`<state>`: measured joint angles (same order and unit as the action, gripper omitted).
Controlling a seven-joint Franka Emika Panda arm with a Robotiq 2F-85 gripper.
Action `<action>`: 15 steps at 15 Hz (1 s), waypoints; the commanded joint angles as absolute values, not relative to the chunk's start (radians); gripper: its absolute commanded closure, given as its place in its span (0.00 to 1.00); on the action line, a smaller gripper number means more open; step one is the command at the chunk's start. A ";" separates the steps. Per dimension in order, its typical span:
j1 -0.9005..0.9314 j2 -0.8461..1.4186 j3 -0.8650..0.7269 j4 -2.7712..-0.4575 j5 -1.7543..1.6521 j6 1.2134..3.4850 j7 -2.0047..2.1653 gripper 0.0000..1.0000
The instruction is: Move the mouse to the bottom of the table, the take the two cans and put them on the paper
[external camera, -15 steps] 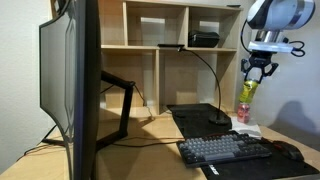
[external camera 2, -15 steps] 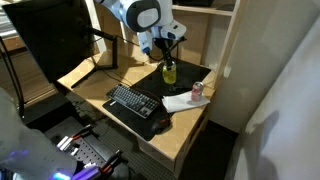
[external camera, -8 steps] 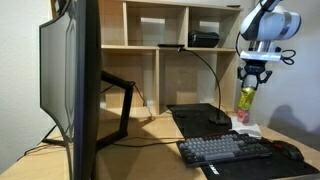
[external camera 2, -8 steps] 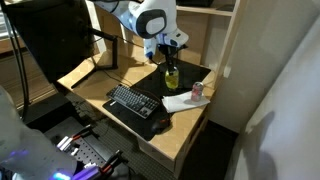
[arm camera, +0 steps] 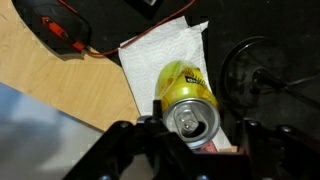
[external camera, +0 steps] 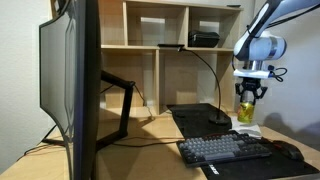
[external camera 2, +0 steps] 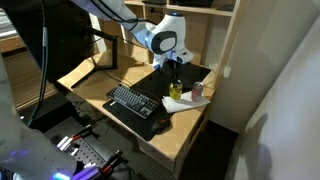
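My gripper [arm camera: 196,136] is shut on the yellow-green can [arm camera: 183,88], whose silver top faces the wrist camera. Under the can lies the white paper [arm camera: 158,58]. In both exterior views the gripper [external camera: 250,90] [external camera 2: 176,72] holds the can [external camera: 246,110] [external camera 2: 176,92] upright, low over the paper [external camera 2: 180,104]; I cannot tell if it touches. The red-pink can [external camera 2: 198,90] stands beside it on the paper's edge, and a sliver of it [arm camera: 206,147] shows in the wrist view. The dark mouse [arm camera: 52,20] [external camera 2: 160,126] rests near the table's [external camera 2: 95,72] front edge.
A keyboard [external camera 2: 132,100] lies on the black mat [external camera: 195,118]. A black lamp base [arm camera: 262,72] sits close beside the yellow-green can, its thin stem [external camera: 205,62] arching up. A large monitor [external camera: 70,80] stands on the table, with a light-wood shelf unit [external camera: 160,50] behind.
The gripper has come down with the yellow-green can, from well above the table to just over the paper next to the red-pink can. It stayed shut on the can throughout.
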<state>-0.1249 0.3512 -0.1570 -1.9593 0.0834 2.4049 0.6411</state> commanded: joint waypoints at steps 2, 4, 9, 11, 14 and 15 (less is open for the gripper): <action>-0.094 0.444 -0.188 -1.897 0.081 2.407 0.699 0.66; -0.087 0.480 -0.197 -1.879 0.076 2.400 0.726 0.66; -0.076 0.533 -0.213 -1.842 0.073 2.387 0.778 0.66; -0.074 0.538 -0.217 -1.839 0.073 2.386 0.794 0.66; -0.075 0.525 -0.212 -1.849 0.078 2.381 0.792 0.09; -0.073 0.525 -0.213 -1.851 0.075 2.378 0.793 0.03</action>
